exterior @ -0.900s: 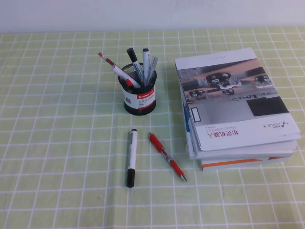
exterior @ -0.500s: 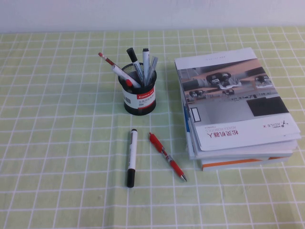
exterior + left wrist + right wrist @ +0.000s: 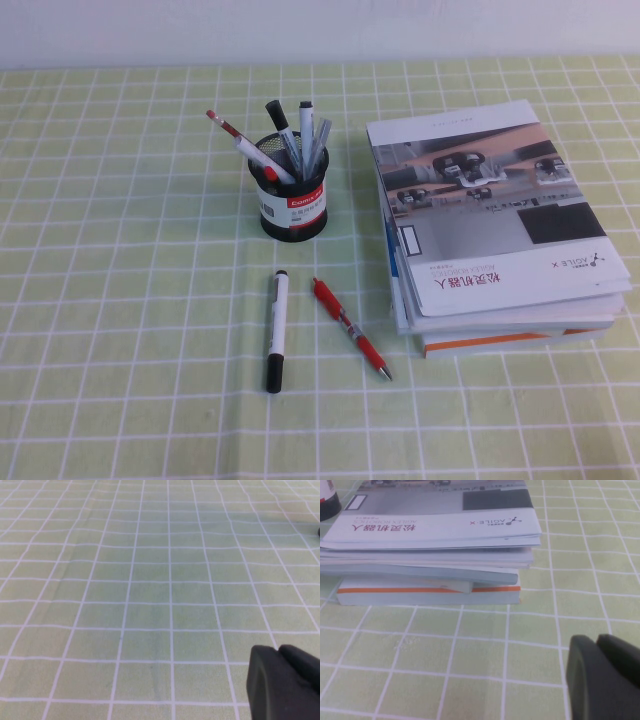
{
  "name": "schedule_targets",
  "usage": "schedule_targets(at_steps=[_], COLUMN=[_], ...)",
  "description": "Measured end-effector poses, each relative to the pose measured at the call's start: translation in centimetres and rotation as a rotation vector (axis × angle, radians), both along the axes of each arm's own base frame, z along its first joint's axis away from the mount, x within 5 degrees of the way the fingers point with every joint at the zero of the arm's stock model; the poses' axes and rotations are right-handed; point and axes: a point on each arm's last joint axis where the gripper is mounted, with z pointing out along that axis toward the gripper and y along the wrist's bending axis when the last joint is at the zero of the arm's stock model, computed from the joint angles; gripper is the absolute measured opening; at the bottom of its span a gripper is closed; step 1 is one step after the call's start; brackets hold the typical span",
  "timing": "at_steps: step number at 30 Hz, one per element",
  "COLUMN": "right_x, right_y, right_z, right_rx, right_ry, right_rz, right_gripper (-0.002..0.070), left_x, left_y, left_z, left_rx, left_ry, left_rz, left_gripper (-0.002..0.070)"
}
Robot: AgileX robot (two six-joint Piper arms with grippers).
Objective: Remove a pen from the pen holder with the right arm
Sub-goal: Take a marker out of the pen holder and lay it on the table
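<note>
A black mesh pen holder (image 3: pixel 293 200) with a red and white label stands mid-table and holds several pens (image 3: pixel 300 135) that lean out of its top. In front of it a white marker with a black cap (image 3: pixel 276 328) and a red pen (image 3: pixel 350 327) lie flat on the cloth. Neither arm shows in the high view. My right gripper (image 3: pixel 597 641) is low over the cloth on the near side of the book stack (image 3: pixel 430 530), fingers pressed together, nothing held. The holder's base (image 3: pixel 327 502) just shows beyond the books. My left gripper (image 3: pixel 277 651) hangs shut over bare cloth.
A stack of books and booklets (image 3: pixel 490 220) lies to the right of the holder, several layers high. A green checked cloth (image 3: pixel 120 300) covers the whole table. A white wall runs along the far edge.
</note>
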Motion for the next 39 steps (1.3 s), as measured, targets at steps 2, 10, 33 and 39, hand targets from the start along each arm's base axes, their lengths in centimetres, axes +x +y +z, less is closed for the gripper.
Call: schedule_targets(at_steps=[2,10,33,39], right_x=[0.0,0.0,0.2,0.3], right_y=[0.0,0.0,0.7,0.4], right_z=[0.0,0.0,1.5,2.5], right_rx=[0.000,0.000,0.413,0.697], right_ry=[0.000,0.000,-0.093,-0.154], right_rz=[0.000,0.000,-0.020,-0.070], right_gripper=[-0.0013,-0.0012,-0.0013,-0.0013], left_x=[0.0,0.0,0.0,0.0], left_y=[0.0,0.0,0.0,0.0], left_z=[0.0,0.0,0.0,0.0], left_rx=[0.000,0.000,0.000,0.000], left_ry=[0.000,0.000,0.000,0.000], left_rz=[0.000,0.000,0.000,0.000], left_gripper=[-0.0005,-0.0005,-0.0005,-0.0005])
